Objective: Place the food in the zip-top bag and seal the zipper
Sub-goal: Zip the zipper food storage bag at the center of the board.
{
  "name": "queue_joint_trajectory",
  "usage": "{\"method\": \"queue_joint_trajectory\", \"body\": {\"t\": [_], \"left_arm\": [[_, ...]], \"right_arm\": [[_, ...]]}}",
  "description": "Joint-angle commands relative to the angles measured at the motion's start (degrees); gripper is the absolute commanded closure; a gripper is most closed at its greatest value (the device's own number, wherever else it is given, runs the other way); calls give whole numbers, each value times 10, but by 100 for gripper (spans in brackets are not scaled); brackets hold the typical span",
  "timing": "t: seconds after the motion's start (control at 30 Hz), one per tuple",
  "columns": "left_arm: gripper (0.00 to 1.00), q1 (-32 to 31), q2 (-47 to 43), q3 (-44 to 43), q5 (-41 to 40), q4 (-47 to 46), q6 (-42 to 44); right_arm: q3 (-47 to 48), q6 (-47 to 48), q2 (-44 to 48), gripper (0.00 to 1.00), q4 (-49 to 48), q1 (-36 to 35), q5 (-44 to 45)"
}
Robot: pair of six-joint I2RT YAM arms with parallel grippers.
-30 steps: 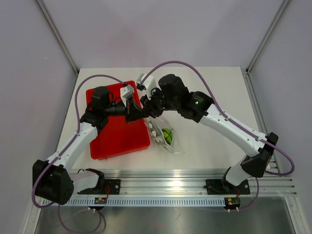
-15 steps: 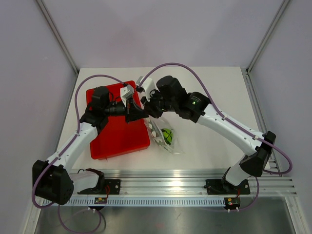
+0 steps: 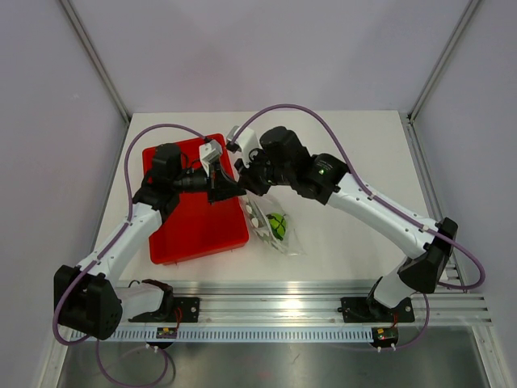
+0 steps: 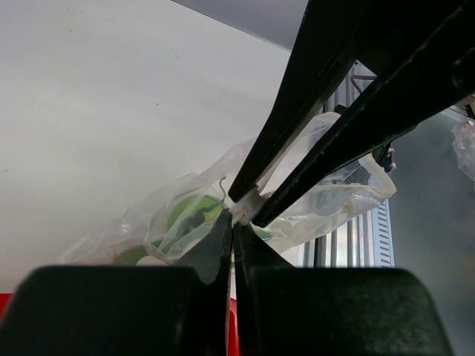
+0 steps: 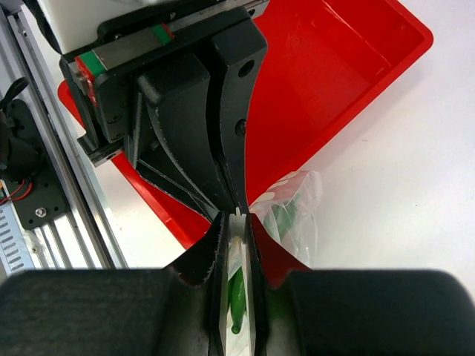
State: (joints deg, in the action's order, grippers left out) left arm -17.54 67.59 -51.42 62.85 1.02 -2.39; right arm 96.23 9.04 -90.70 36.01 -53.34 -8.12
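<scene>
**Bag (image 3: 262, 222) held by its top edge, just right of the red tray (image 3: 190, 238)**

My left gripper (image 3: 229, 189) was clamped tight on the bag's top edge, over the tray's right rim. My right gripper (image 5: 236, 230) met it tip to tip from the side away from the tray, jaws narrow, with the pale zipper (image 4: 246, 211) pinched between its fingers. From that raised edge the clear dotted bag sagged onto the table (image 3: 355, 137), close beside the tray. The green ball (image 3: 277, 225) sat inside the bag. The dark green pod (image 5: 236, 300) lay in it too, just under my right fingers.
</scene>
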Motion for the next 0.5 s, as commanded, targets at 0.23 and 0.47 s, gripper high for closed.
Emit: {"method": "queue_joint_trajectory", "body": {"t": [0.23,0.47], "left_arm": [[100,-2,-9,-17,-32,-100,-46],[100,-1,-6,-8,-47,-132,-74]], "right_arm": [[-79,-120,47,100,-20,-4,73],[-118,-139,67,100,-31,-4,97]]}}
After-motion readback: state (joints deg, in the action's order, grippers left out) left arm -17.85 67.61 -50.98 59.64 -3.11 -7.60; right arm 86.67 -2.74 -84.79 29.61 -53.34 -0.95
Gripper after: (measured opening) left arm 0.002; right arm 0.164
